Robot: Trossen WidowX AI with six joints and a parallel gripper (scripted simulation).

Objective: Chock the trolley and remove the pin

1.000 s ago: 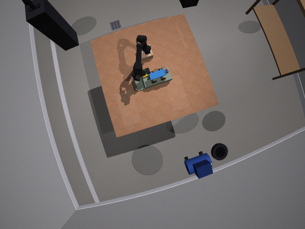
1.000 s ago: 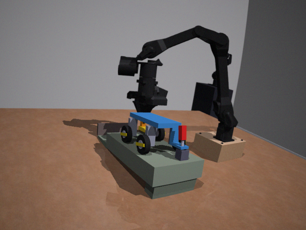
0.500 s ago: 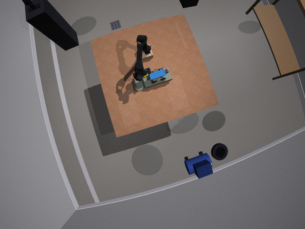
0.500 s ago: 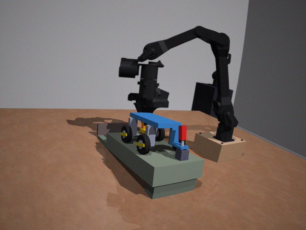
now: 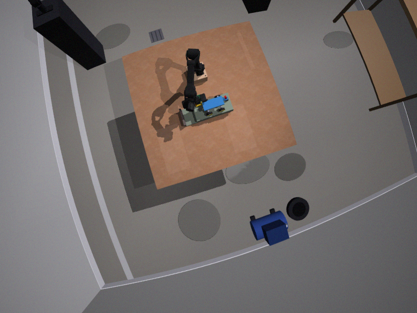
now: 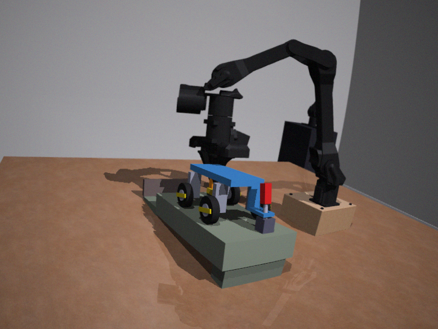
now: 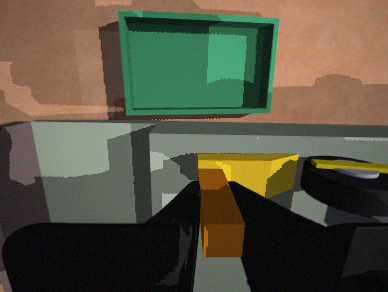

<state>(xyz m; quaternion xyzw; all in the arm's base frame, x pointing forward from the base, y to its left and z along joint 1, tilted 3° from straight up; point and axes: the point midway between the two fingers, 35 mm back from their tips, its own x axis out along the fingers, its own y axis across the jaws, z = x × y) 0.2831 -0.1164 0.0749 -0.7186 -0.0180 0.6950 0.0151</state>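
Note:
My gripper (image 7: 212,189) is shut on the orange handle of the yellow chock (image 7: 247,172) (image 6: 209,191), low over the ramp (image 7: 75,155) (image 6: 258,253) (image 5: 192,118). The chock is on the downhill side of a trolley wheel (image 7: 320,192), with a narrow gap between them in the wrist view. Its black base is hidden, so contact with the ramp cannot be told. The blue trolley (image 5: 213,103) (image 6: 226,173) stands on the ramp. The red-headed stop pin (image 6: 265,192) (image 5: 225,97) is upright in its block at the uphill end. The green tray (image 7: 122,65) is empty, beside the ramp.
A raised end wall (image 6: 164,186) (image 7: 22,155) stands at the ramp's downhill end. The arm's wooden base block (image 6: 300,216) (image 5: 199,76) is on the table (image 5: 215,148), on the tray's side of the ramp. The trolley's deck is close beside the gripper.

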